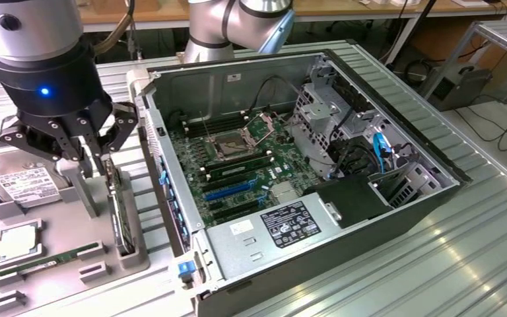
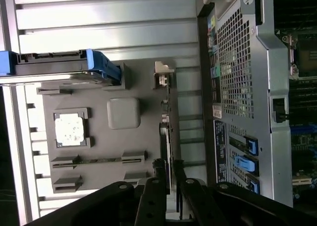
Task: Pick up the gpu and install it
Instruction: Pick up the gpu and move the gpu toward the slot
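The gripper (image 2: pixel 167 167) hung over the top edge of the gpu (image 2: pixel 166 139); whether it had clamped the card could not be told. The gpu, a thin dark board with a silver bracket (image 2: pixel 163 73) at one end, stood on edge in a slot of the grey tray (image 1: pixel 60 224) just beside the open computer case (image 1: pixel 236 76), apparently so that it could be grasped from above. Farther from the case lay a RAM stick (image 1: pixel 47 262) and a hard drive (image 1: pixel 24 185).

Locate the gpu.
Exterior view's left: the gpu stands on edge in the grey tray, on its side nearest the PC case, just beneath the hand.
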You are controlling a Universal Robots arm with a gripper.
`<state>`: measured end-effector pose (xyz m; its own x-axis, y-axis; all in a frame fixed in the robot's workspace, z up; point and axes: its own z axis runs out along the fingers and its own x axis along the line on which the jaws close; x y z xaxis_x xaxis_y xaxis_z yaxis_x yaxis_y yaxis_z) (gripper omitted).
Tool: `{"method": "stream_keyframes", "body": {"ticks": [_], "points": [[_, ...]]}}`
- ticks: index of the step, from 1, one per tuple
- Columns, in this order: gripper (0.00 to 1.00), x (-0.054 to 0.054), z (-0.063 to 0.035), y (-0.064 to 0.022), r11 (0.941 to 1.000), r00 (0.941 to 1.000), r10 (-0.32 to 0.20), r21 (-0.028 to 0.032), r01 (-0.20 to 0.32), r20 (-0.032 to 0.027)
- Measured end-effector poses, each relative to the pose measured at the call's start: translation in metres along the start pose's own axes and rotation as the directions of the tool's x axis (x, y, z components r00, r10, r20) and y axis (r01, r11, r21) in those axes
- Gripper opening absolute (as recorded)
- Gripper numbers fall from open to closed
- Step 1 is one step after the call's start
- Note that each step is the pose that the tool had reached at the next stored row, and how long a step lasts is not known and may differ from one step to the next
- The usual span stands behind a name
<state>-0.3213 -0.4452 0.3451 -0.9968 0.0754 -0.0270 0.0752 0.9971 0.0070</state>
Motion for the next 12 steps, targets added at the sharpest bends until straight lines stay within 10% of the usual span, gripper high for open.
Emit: {"method": "stream_keyframes", "body": {"ticks": [5, 12], "points": [[0.42, -0.002, 0.0108, -0.0004, 1.0, 1.0, 0.0, 0.0, 0.0, 0.0], [0.42, -0.002, 0.0237, -0.0021, 1.0, 1.0, 0.0, -0.0002, 0.0, 0.0036]]}}
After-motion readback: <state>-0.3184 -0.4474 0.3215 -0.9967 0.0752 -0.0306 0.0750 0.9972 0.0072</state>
